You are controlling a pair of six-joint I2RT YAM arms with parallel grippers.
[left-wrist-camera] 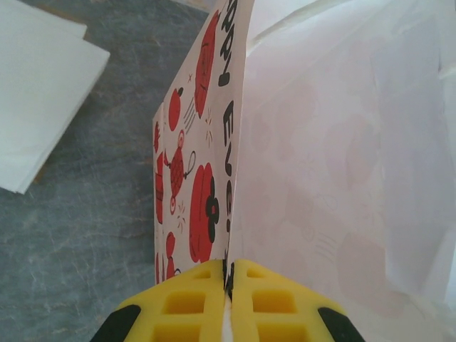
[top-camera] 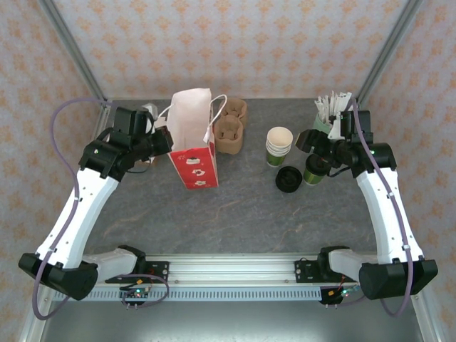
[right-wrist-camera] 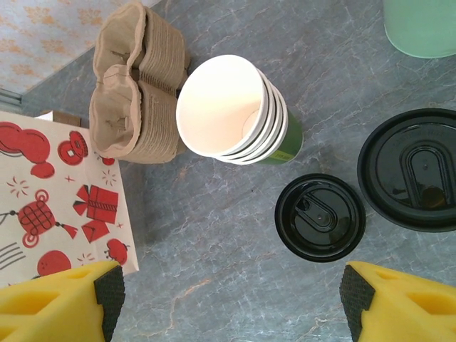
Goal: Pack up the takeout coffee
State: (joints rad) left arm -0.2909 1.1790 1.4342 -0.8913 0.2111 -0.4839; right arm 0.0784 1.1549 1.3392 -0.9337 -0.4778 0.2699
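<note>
Top cam: the left gripper [top-camera: 165, 138] has its jaws pinched shut on the rim of the paper bag [top-camera: 192, 146], I'd guess to keep it standing open for loading. Left wrist cam agrees, yellow pads [left-wrist-camera: 185, 303] squeezing the bag wall. Right wrist cam: the right gripper [right-wrist-camera: 228, 299] hangs with jaws wide and empty above the table [right-wrist-camera: 214, 231], the lidded takeout coffee [right-wrist-camera: 413, 167] just beside a loose lid [right-wrist-camera: 320, 217], near the cup stack [right-wrist-camera: 235, 110]. Can't tell which it's targeting.

Open table [top-camera: 242, 206] lies in front of the bag [top-camera: 194, 160]; cups [top-camera: 278, 146], a lid [top-camera: 288, 179] and the carrier [top-camera: 230, 128] crowd the back.
</note>
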